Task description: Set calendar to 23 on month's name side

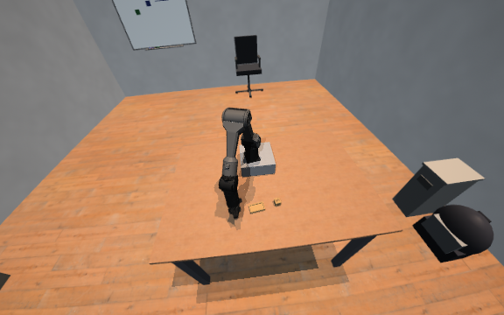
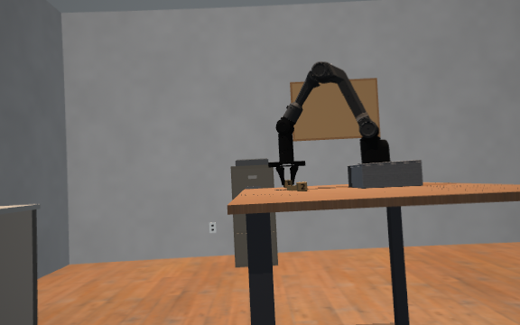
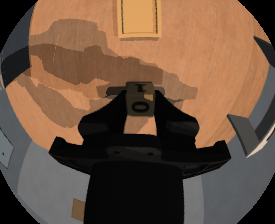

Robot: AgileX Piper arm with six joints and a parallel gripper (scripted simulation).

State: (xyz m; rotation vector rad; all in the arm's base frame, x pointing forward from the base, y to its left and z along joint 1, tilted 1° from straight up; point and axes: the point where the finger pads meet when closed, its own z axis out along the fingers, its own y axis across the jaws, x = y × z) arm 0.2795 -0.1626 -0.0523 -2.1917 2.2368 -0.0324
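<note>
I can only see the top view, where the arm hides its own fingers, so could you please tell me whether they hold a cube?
Observer: Yes. The wrist view shows a cube clamped between the fingers.
Operator: Thank you. How high is it?
Observer: In the exterior view the gripper holds the cube at about table level. I cannot tell whether it touches the table.
Operator: Can you read the digit on the loose cube?
Observer: Yes. The exterior view shows a 2 on the other cube, on the face turned to that camera.
</note>
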